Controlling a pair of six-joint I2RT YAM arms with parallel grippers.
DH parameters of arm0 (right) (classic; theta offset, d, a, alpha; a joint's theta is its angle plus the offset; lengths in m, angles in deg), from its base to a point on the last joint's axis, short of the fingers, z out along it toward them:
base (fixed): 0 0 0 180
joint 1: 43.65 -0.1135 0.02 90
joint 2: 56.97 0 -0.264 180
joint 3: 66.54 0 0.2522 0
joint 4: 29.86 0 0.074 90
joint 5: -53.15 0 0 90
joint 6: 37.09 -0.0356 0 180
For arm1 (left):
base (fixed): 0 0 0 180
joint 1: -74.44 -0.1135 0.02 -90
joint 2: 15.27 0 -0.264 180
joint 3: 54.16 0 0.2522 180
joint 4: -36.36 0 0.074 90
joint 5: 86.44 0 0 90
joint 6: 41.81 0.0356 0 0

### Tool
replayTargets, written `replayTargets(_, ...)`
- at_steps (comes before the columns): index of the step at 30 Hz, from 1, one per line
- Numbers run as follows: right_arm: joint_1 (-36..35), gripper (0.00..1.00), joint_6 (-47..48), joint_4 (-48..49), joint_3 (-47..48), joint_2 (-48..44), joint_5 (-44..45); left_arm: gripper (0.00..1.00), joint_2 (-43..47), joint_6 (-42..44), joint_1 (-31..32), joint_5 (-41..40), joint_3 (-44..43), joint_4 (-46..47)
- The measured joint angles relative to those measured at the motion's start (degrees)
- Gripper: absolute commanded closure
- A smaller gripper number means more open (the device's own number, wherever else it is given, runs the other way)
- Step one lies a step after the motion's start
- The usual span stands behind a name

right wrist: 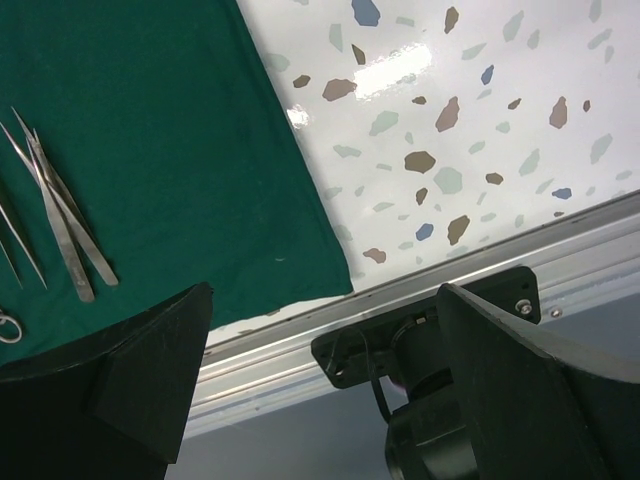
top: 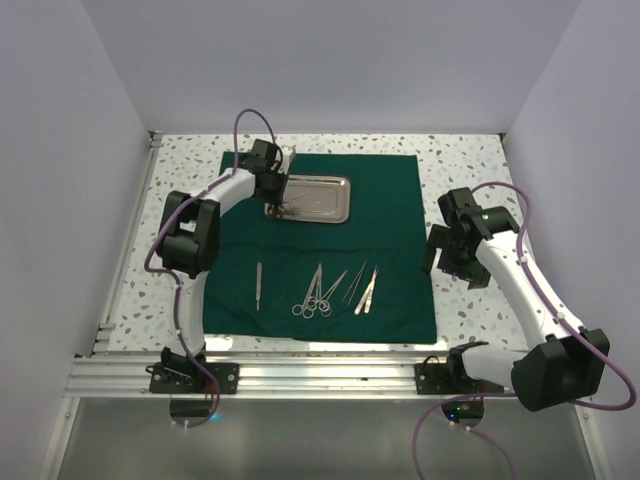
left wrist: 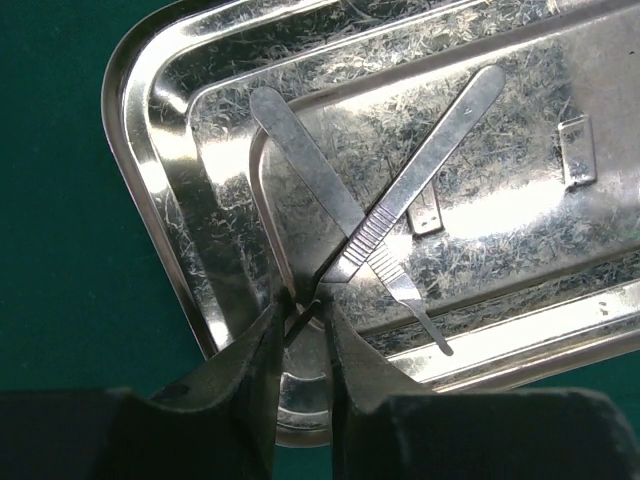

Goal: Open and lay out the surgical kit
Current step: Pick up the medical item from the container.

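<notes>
The dark green drape (top: 390,200) lies spread flat on the table. The steel tray (top: 338,213) sits on its far middle part. My left gripper (top: 280,203) is at the tray's left end. In the left wrist view the tray (left wrist: 160,200) holds two crossed scalpel handles; my left gripper (left wrist: 303,322) is closing on the thin tip of one scalpel (left wrist: 430,145), which still rests in the tray. The other scalpel (left wrist: 300,150) lies under it. My right gripper (top: 441,256) is open and empty, above the table right of the drape (right wrist: 150,120).
Laid in a row on the drape's near half are a single straight instrument (top: 258,285), scissors and forceps (top: 312,296) and tweezers (top: 362,290). The tweezers also show in the right wrist view (right wrist: 60,210). An aluminium rail (top: 320,375) runs along the near table edge.
</notes>
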Motion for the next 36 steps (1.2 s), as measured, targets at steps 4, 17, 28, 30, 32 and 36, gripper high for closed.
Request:
replayTargets(4, 0.00, 0.02, 0.76, 0.17, 0.00, 0.04, 0.00, 0.85, 0.63, -0.07, 0.72, -0.74, 1.25, 0.83)
replayTargets(17, 0.00, 0.02, 2.82, 0.85, -0.63, -0.07, -0.04, 1.00, 1.66, -0.72, 1.70, -1.77, 3.04, 2.21)
replayTargets(28, 0.00, 0.01, 3.52, 2.08, -1.70, -2.36, -0.55, 1.00, 4.55, -3.58, 3.72, 1.11, 4.59, -2.95)
replayTargets(30, 0.00, 0.01, 3.52, 2.29, -1.77, -2.95, -0.83, 1.00, 5.51, -4.02, 3.96, 1.55, 4.59, -4.09)
replayTargets(32, 0.00, 0.02, 3.54, 2.51, -1.88, -3.50, -1.25, 1.00, 6.84, -4.74, 4.00, 1.79, 4.59, -5.31)
replayTargets(36, 0.00, 0.02, 3.65, 2.82, -1.95, -4.59, -1.66, 1.00, 10.84, -5.99, 4.11, 2.10, 4.79, -6.80)
